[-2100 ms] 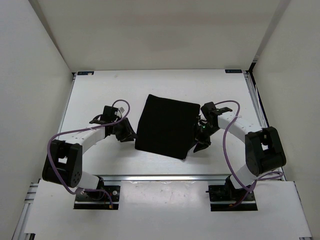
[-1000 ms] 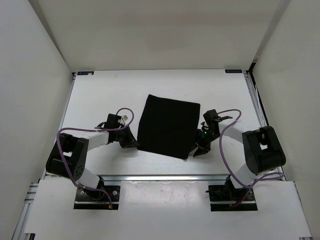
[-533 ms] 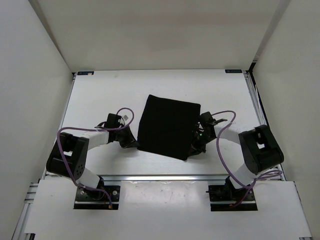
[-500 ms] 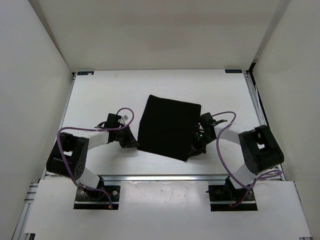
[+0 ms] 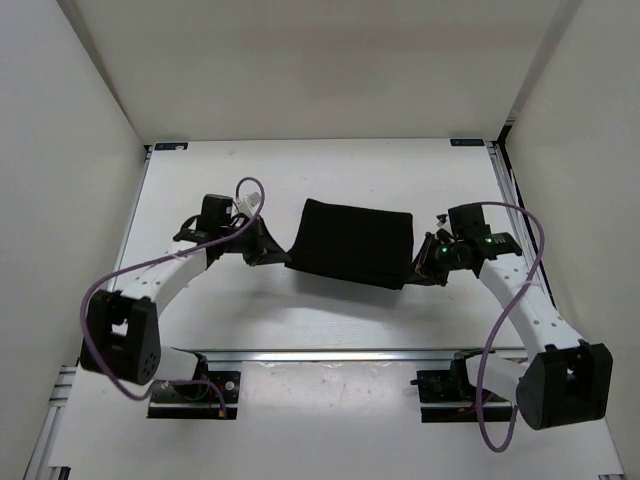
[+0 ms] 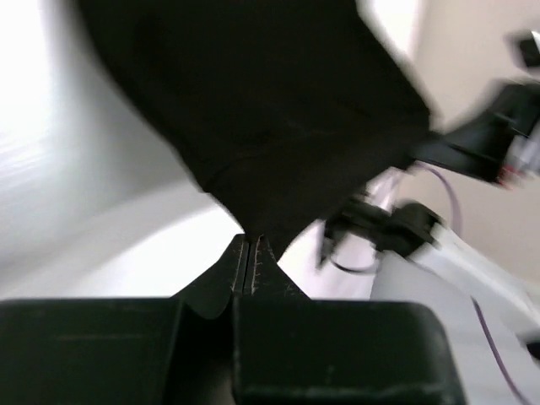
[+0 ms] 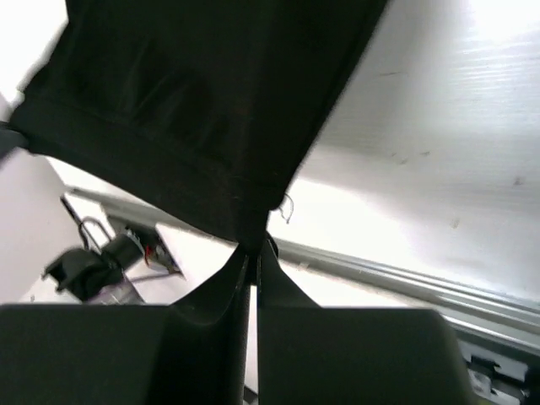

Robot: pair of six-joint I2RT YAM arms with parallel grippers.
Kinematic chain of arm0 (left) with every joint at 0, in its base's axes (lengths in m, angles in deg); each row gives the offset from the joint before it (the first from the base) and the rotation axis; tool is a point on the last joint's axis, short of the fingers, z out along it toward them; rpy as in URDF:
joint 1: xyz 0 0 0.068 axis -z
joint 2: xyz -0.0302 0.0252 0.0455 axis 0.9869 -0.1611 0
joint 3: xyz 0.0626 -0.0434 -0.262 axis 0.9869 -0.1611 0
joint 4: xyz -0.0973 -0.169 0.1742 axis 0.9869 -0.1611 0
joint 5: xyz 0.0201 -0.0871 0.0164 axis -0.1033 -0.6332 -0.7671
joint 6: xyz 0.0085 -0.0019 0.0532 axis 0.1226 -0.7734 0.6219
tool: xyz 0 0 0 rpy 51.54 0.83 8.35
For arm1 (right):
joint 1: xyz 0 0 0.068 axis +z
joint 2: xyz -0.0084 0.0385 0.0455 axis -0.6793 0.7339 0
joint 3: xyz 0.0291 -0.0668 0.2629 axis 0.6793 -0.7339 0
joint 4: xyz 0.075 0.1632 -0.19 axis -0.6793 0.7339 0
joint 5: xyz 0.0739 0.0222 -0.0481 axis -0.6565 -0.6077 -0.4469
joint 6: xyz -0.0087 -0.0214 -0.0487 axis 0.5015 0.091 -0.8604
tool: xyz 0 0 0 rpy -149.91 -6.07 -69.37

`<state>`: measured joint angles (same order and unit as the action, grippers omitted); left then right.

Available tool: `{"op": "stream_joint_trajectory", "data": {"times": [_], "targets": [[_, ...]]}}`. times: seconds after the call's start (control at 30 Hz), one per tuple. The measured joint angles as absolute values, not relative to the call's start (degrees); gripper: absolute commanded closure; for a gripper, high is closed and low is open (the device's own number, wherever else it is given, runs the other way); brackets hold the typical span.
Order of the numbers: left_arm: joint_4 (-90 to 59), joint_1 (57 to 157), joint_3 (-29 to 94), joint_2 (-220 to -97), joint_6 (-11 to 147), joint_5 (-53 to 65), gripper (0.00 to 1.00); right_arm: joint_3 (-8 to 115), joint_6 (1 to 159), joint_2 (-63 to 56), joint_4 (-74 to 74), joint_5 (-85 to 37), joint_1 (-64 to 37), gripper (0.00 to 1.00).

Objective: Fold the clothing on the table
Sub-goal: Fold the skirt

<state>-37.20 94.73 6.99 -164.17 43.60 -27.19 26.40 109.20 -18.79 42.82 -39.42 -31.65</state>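
Your left claw point(image 5: 270, 253) is pressed together on the cloth's point(image 5: 352, 243) left near corner. Its wrist view shows the tips point(image 6: 250, 246) nipping a point of fabric point(image 6: 270, 110). The right claw point(image 5: 424, 270) does the same at the right near corner, with its tips point(image 7: 253, 250) closed on the hem point(image 7: 194, 101) and no gap showing.

The cloth sits mid-table point(image 5: 200, 180), strung between the two claws as a wide dark band. The near edge looks raised. You can't tell from above whether the far part is touching the top.

Progress, as a judgement: you're mid-fold. The corners are gripped and up, but nothing is laid over yet. Left to do: carry the near edge across to the far one, set it down, release, and maybe fold again.

The surface is flat, white and matte. An aluminium rail point(image 5: 330, 354) runs along the near edge, and plain white walls point(image 5: 300, 60) close in the left, back and right.
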Motion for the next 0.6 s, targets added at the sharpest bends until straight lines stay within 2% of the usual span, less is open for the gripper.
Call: {"op": "stream_joint_trajectory", "data": {"times": [0.1,0.33,0.43,0.6], "targets": [[-37.2,95.6,9.2,-158.4,44.0,-32.0,1.0,29.8,107.0,-20.7,47.0,-40.0,-28.9,1.0],[-40.7,97.0,9.1,-147.8,48.2,-42.8,1.0,32.4,106.0,-26.4,53.8,-41.3,-15.0,1.0],[-37.6,96.6,6.1,-146.3,47.0,-46.6,1.0,30.9,105.7,-28.9,54.3,-44.2,-17.2,1.0],[-23.2,94.4,-4.8,-150.9,34.7,-47.3,1.0,25.3,102.7,-23.9,52.4,-48.8,-30.2,1.0]]}}
